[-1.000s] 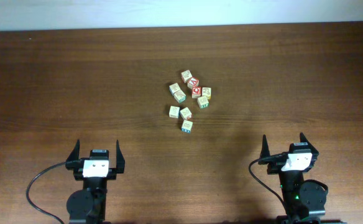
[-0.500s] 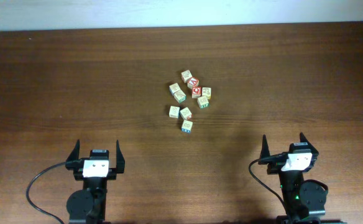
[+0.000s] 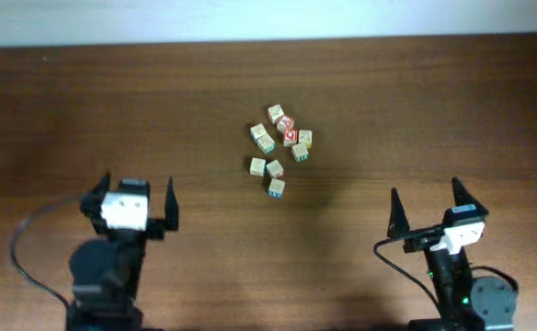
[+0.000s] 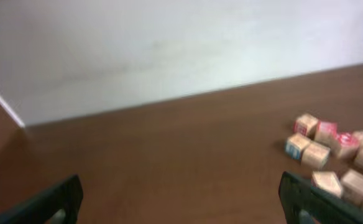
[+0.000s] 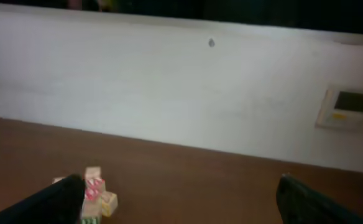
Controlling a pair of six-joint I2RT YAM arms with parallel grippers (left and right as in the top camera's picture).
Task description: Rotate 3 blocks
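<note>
Left gripper (image 3: 134,188) and right gripper (image 3: 425,191) stand spread, empty; the blocks (image 3: 274,168) look light and hard, best pinched across opposite faces.

Printed marks on the blocks (image 3: 275,168) and the wall panel (image 5: 350,107) are too blurred to read.

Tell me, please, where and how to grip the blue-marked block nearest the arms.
Take the blue-marked block by its left and right faces, coming straight down. It is a cube lying flat; those sides are free, while another block sits close behind it.
</note>
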